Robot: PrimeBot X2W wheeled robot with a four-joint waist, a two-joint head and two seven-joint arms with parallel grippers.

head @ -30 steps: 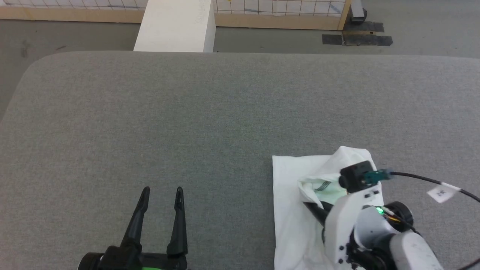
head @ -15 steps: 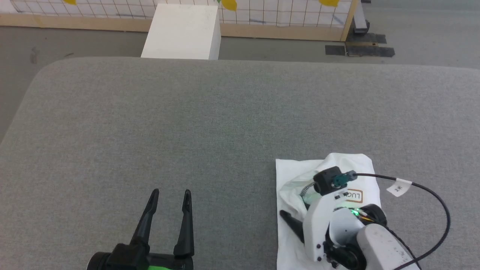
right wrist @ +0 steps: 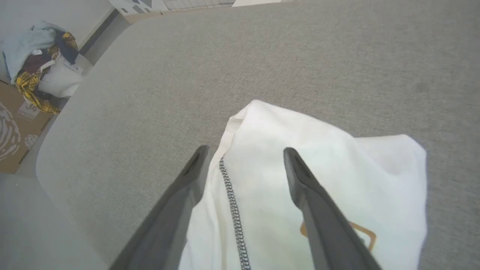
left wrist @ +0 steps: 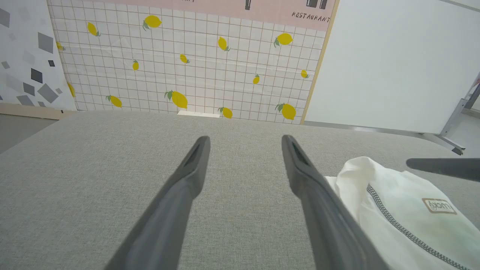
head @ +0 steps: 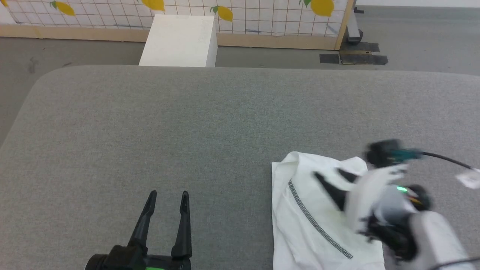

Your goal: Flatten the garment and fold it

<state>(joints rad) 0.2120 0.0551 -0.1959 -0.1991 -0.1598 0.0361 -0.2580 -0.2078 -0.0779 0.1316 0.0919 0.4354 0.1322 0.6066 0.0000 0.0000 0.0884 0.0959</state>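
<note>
at the bottom edge, garment [head: 292, 232] cut off under blurred right arm [head: 375, 195]

White forearm [head: 369, 195] with green light [head: 401, 189], black tagged cable [head: 442, 159], dark-fingered right gripper [head: 327, 172].

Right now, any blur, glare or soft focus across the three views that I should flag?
Head view: right gripper smeared by motion blur, garment and left gripper crisp. Left wrist view: lemon wall sharp, own fingers soft up close, light even with no glare. Right wrist view: mild softness overall, trim line readable.
</note>
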